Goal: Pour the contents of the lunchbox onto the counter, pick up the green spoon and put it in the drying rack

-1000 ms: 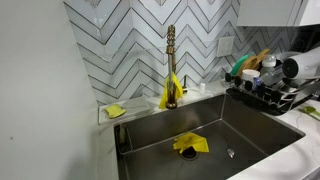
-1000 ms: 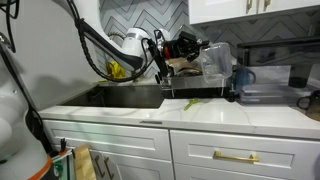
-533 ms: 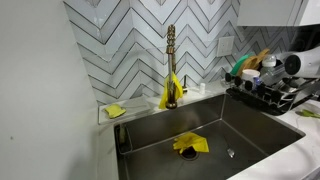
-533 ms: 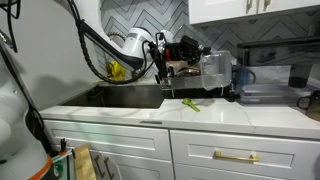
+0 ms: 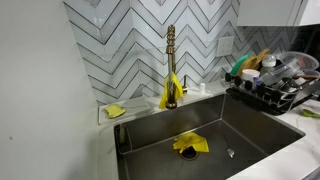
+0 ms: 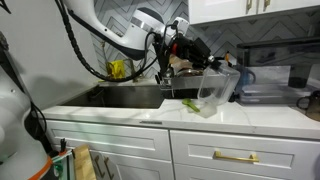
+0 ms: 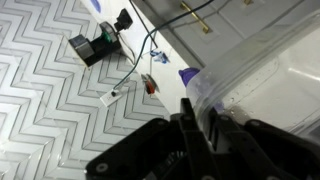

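My gripper (image 6: 203, 58) is shut on the wall of the clear plastic lunchbox (image 6: 216, 88) and holds it tipped steeply, mouth sideways and partly up, just above the white counter (image 6: 120, 112). The wrist view shows the two fingers (image 7: 196, 118) pinching the lunchbox's clear wall (image 7: 262, 72). The green spoon (image 6: 190, 104) lies on the counter beside the lunchbox's lower edge. The black wire drying rack (image 5: 262, 97) stands by the sink with several items in it; the lunchbox (image 5: 291, 65) hangs just past it in that exterior view.
A gold faucet (image 5: 171, 58) stands behind the steel sink (image 5: 235, 125), with a yellow cloth (image 5: 190, 143) in the basin and a yellow sponge (image 5: 116, 111) on the ledge. A clear container (image 6: 262, 86) stands on the counter beyond the lunchbox.
The lunchbox has swung from on its side to a little more upright and come down toward the counter. The green spoon lies on the counter beside it.
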`<move>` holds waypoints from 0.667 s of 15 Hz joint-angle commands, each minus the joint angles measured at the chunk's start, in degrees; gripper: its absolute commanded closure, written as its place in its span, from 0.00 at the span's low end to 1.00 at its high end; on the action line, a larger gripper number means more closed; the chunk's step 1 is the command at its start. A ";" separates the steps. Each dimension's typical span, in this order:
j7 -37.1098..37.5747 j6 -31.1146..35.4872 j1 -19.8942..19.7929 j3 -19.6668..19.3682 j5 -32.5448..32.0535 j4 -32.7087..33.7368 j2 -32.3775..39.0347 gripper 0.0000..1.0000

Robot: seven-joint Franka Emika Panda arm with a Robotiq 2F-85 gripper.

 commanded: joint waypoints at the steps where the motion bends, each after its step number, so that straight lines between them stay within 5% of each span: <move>1: -8.07 6.97 -2.40 -3.21 10.40 -1.06 -2.55 0.96; 10: -19.53 15.20 -7.27 -8.00 42.54 4.53 2.58 0.96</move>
